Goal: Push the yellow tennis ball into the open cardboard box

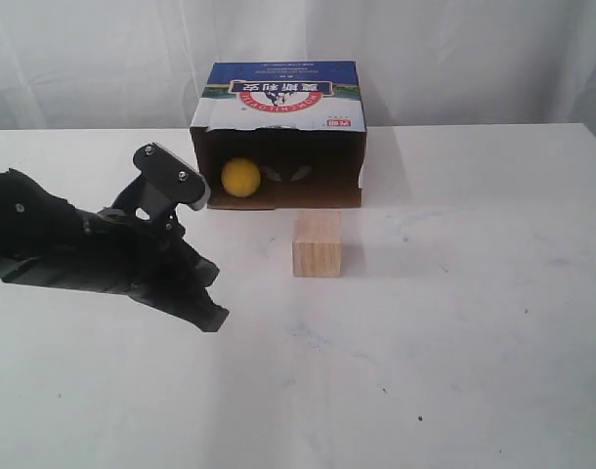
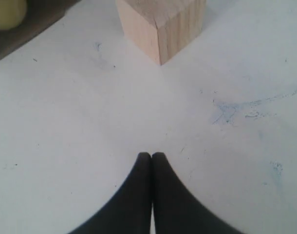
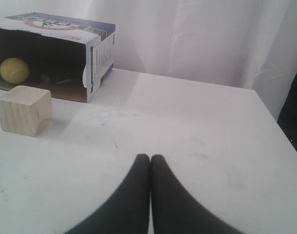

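The yellow tennis ball rests inside the open cardboard box, at the left of its dark mouth; it also shows in the right wrist view and at a corner of the left wrist view. The box lies at the table's back, blue-and-white printed face up. My left gripper is shut and empty, low over the table in front-left of the box, its tips pressed together. My right gripper is shut on nothing, away from the box and out of the exterior view.
A pale wooden cube stands just in front of the box's mouth, right of the left gripper. The white table stretches wide to the right and front. A white curtain hangs behind.
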Robot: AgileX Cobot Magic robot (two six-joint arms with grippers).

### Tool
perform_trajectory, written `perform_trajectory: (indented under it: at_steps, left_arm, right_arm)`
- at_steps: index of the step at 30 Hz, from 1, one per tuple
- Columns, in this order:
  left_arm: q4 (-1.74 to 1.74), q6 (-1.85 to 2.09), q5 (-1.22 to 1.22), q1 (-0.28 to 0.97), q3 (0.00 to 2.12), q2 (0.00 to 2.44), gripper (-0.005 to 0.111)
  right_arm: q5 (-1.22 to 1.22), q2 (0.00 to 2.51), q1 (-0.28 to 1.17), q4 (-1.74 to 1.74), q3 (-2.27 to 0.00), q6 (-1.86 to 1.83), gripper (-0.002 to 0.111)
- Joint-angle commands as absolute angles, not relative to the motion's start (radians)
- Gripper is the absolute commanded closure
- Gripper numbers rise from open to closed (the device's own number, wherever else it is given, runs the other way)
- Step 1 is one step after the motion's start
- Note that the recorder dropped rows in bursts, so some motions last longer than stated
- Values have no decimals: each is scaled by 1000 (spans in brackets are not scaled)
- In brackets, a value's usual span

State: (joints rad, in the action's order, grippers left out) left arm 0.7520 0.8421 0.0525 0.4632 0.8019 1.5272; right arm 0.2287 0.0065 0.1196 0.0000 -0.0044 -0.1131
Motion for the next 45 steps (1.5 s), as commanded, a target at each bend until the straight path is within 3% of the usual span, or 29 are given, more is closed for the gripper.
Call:
perform_trajectory:
  at_steps: [1, 16, 35, 45]
  left_arm:
    - [755, 837, 71, 466, 773, 1524, 107]
    - [759, 824, 60, 485, 697, 1491, 107]
    - [882, 803, -20, 490, 503, 993, 107]
    - [899, 800, -98, 490, 503, 920, 107]
  right_arm:
    - [222, 0, 118, 0, 0, -109, 108]
    - [222, 0, 118, 0, 0, -109, 108]
    - [222, 0, 118, 0, 0, -109, 108]
    - [222, 0, 118, 0, 0, -109, 108]
